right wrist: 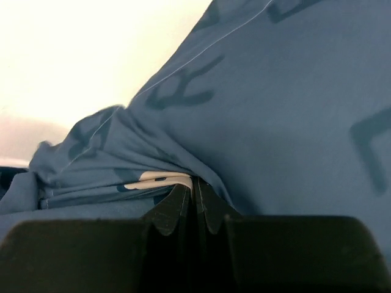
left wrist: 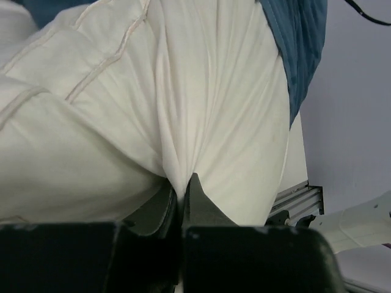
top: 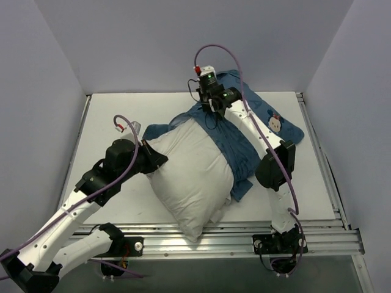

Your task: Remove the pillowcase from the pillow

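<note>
Pillowcase [top: 256, 131]: blue cotton with darker blue letters, lying bunched and wrinkled across the far right of the table [top: 116, 116], covering only the pillow's far right end.
Mouse face [top: 276, 122]: a printed patch with a red bow, showing on the flat right part of the case.
Pillow [top: 192, 177]: plump, plain white, lying diagonally mid-table; most of it is bare, and its near corner is overhanging the rail [top: 232, 235].
Left gripper [top: 160, 160]: jaws are pressing together on a pinch of white pillow fabric at the left corner, with pleats fanning out from the tips in the wrist view.
Left arm [top: 91, 183]: coming in low from the near left, elbow bent, wrist pointing right into the pillow.
Right gripper [top: 211, 104]: jaws are clamping tight on a fold of the blue case at its far edge; a sliver of white print is sitting right at the tips.
Right arm [top: 263, 140]: stretching from the near right out over the case, wrist tipping down at the far end.
Cables [top: 223, 52]: purple, looping over each arm.
Table: smooth white board, aluminium rail along the near edge.
</note>
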Motion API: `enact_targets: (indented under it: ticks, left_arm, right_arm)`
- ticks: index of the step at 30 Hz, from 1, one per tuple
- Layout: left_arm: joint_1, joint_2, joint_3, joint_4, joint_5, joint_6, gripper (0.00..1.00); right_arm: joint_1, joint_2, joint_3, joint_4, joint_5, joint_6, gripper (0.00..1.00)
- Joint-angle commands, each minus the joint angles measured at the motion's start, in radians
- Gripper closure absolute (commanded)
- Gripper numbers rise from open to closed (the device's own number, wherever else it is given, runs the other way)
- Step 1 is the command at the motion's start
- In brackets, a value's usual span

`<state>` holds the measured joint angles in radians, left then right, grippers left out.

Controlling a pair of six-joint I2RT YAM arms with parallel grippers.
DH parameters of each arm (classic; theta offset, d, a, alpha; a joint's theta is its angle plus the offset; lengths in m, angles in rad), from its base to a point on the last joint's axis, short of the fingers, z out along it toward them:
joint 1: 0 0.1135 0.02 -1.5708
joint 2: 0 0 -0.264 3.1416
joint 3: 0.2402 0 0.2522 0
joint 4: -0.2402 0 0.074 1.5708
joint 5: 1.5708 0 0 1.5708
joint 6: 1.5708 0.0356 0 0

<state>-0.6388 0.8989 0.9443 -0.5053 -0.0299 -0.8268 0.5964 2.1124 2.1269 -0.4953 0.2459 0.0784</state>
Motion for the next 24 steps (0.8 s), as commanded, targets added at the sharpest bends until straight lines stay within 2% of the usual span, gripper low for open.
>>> enact_targets:
  ticks: [1, 4, 7, 9, 14, 15, 16, 18, 19, 21, 22, 24]
  left_arm:
    - [-0.019, -0.129, 0.066, -0.274, 0.067, 0.017, 0.98]
    - [-0.021, -0.170, 0.103, -0.335, 0.045, 0.020, 0.98]
    - [-0.019, -0.183, 0.143, -0.384, 0.001, 0.034, 0.98]
    - [-0.019, -0.183, 0.151, -0.395, -0.021, 0.046, 0.98]
    - [-0.015, -0.105, 0.148, -0.322, -0.154, 0.087, 0.98]
    - [-0.010, -0.082, 0.151, -0.303, -0.172, 0.109, 0.98]
    - [0.011, -0.028, 0.163, -0.277, -0.183, 0.124, 0.98]
    - [0.050, 0.030, 0.188, -0.220, -0.168, 0.159, 0.98]
    - [0.091, 0.087, 0.221, -0.204, -0.130, 0.169, 0.98]
    - [0.128, 0.130, 0.241, -0.138, -0.123, 0.195, 0.98]
    - [0.161, 0.167, 0.255, -0.113, -0.128, 0.204, 0.98]
    - [0.204, 0.213, 0.280, -0.061, -0.151, 0.235, 0.98]
  right_arm:
    - [-0.248, 0.058, 0.108, 0.002, 0.348, 0.053, 1.00]
    - [-0.300, 0.063, 0.113, -0.012, 0.384, 0.069, 1.00]
    - [-0.348, 0.052, 0.114, -0.019, 0.356, 0.119, 1.00]
    - [-0.372, 0.035, 0.111, -0.005, 0.268, 0.117, 1.00]
    - [-0.330, -0.069, 0.019, 0.076, 0.009, 0.107, 1.00]
    - [-0.322, -0.089, 0.001, 0.087, -0.028, 0.115, 0.95]
    - [-0.313, -0.138, -0.021, 0.109, -0.060, 0.116, 0.83]
    - [-0.288, -0.199, -0.119, 0.135, -0.144, 0.119, 0.72]
    - [-0.281, -0.272, -0.158, 0.165, -0.161, 0.124, 0.63]
    - [-0.258, -0.350, -0.295, 0.199, -0.178, 0.136, 0.55]
    - [-0.253, -0.430, -0.341, 0.227, -0.184, 0.156, 0.48]
    - [-0.241, -0.509, -0.488, 0.257, -0.200, 0.181, 0.43]
